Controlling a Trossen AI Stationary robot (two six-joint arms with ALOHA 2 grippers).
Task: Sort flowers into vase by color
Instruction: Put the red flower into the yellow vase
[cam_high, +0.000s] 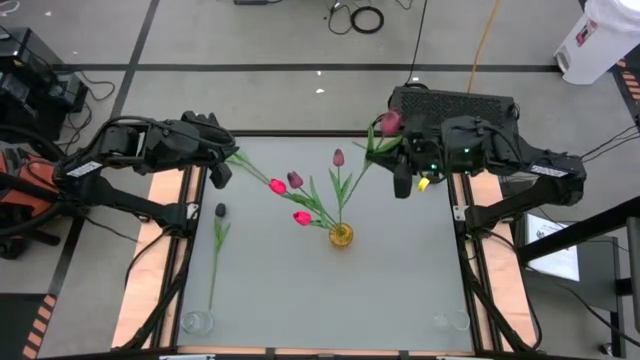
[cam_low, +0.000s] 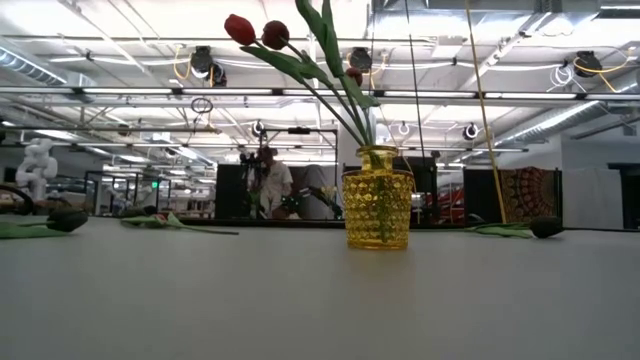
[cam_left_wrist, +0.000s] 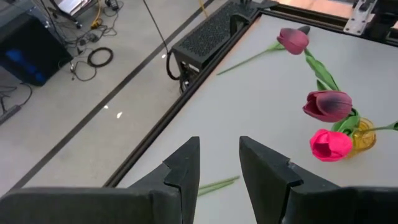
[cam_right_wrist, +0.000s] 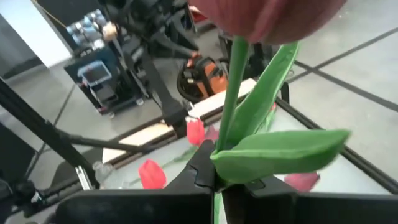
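My right gripper (cam_right_wrist: 217, 177) pinches a pink tulip (cam_high: 388, 123) high on its stem, head up for the yellow vase (cam_high: 341, 236) mid-table, while my left gripper (cam_left_wrist: 219, 171) waits spread at the far-left edge.

vase (cam_low: 377, 210): amber glass, knobbly hobnail, glossy | tabletop (cam_high: 400, 270): matt grey, smooth | side rails (cam_high: 167, 250): pale bare wood | my left fingers (cam_left_wrist: 261, 171): matt black plastic | tulip stem (cam_right_wrist: 233, 93) in my right gripper (cam_right_wrist: 217, 177): smooth green plastic | clear glass jar (cam_high: 197, 322) at 7 o'clock
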